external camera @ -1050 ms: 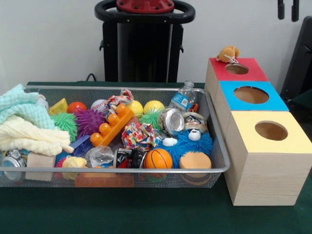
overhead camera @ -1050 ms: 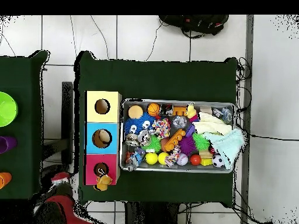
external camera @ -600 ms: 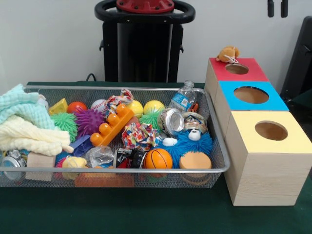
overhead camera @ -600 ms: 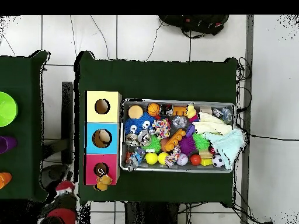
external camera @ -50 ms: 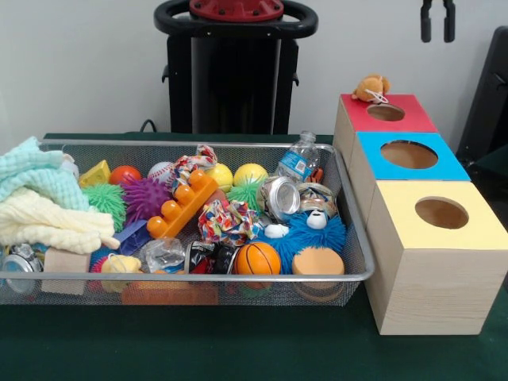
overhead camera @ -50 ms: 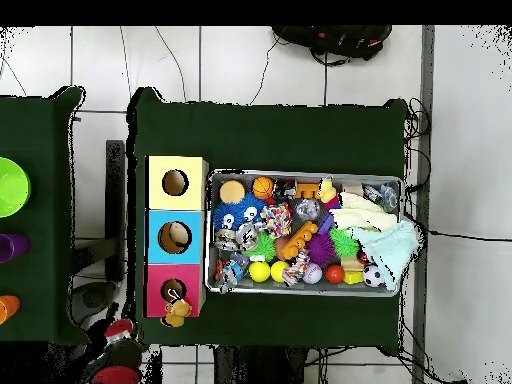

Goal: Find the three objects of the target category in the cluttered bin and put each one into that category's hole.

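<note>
Black hand (external camera @ -50 ms: 437,21) tips shift leftward along the top edge, upper right, slightly apart and empty; bin (external camera @ -50 ms: 349,230) untouched, no pick started.

Gripper (external camera @ -50 ms: 437,21): only the two dark fingertips show at the top edge of the front view, hanging vertically, parallel, with a narrow gap between them. Nothing is held. Arm (overhead camera @ -50 ms: 115,352): red and black links at the overhead view's lower left.
</note>
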{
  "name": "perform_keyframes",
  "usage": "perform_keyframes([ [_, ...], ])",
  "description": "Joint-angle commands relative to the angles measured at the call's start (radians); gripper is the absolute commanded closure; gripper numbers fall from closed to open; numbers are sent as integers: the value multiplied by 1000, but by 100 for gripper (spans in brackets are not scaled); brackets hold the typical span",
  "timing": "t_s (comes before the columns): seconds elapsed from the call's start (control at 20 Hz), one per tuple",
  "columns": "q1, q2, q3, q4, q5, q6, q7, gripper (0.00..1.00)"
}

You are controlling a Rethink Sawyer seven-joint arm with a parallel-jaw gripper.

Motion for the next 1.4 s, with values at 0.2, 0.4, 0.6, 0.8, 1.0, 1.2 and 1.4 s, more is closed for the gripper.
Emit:
perform_keyframes([
  [0.2, -69, 220, 23, 98, -194, -209, 318, 0],
  [0.4, -97, 311, -19, 100, -280, -288, 286, 0],
  [0.6, -102, 322, -12, 104, -319, -311, 308, 0],
  [0.8, -78, 342, -16, 91, -315, -331, 332, 0],
  [1.0, -82, 338, -14, 86, -315, -329, 341, 0],
  [1.2, -121, 304, 3, 94, -332, -298, 344, 0],
  [1.4, -165, 274, 16, 97, -351, -267, 339, 0],
])
